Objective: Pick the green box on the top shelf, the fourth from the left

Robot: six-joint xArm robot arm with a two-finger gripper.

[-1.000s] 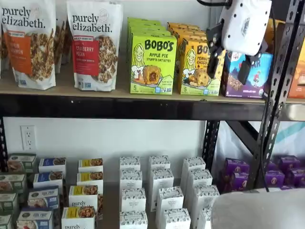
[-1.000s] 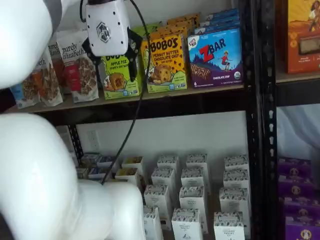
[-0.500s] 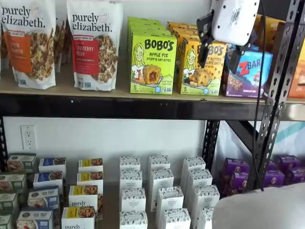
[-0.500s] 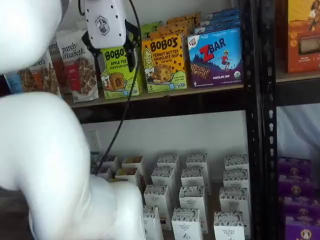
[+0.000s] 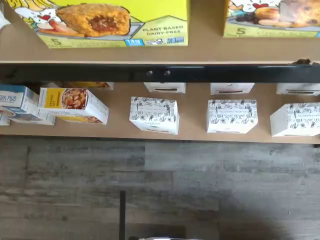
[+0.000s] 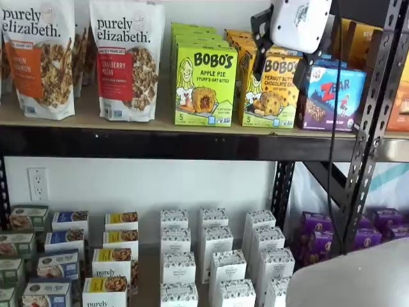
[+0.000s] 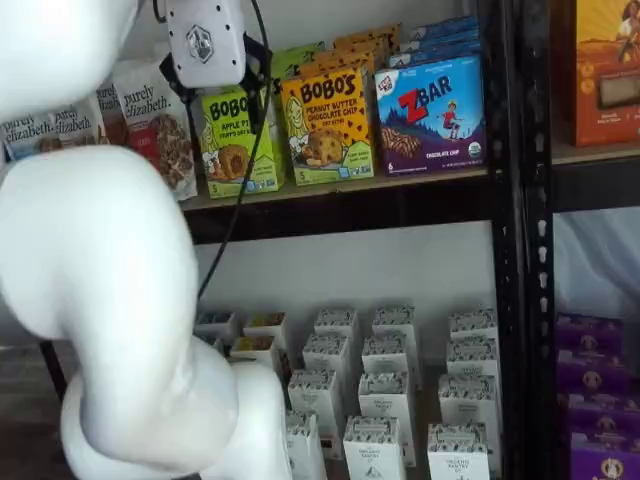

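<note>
The green box (image 6: pixel 204 86) stands upright at the front of its row on the top shelf (image 6: pixel 160 144), lettered BOBO'S APPLE PIE. In both shelf views my gripper (image 6: pixel 279 64) hangs in front of the shelf's goods, its two black fingers spread wide with nothing between them: open. In one shelf view it sits before the yellow-orange Bobo's box (image 6: pixel 268 93), right of the green box. In a shelf view the gripper (image 7: pixel 222 95) overlaps the top of the green box (image 7: pixel 238 145). The wrist view shows the green box's lower front (image 5: pixel 160 20) and the shelf's black rail (image 5: pixel 160 73).
Purely Elizabeth granola bags (image 6: pixel 128 61) stand left of the green box, a ZBar box (image 6: pixel 332 96) at the right. A black perforated upright (image 6: pixel 374 121) rises beside the gripper. Small white cartons (image 6: pixel 214 256) fill the lower shelf. My white arm (image 7: pixel 100 300) fills the foreground.
The gripper has moved left and a little up along the top shelf, from before the ZBar box toward the green box. Its fingers stayed spread.
</note>
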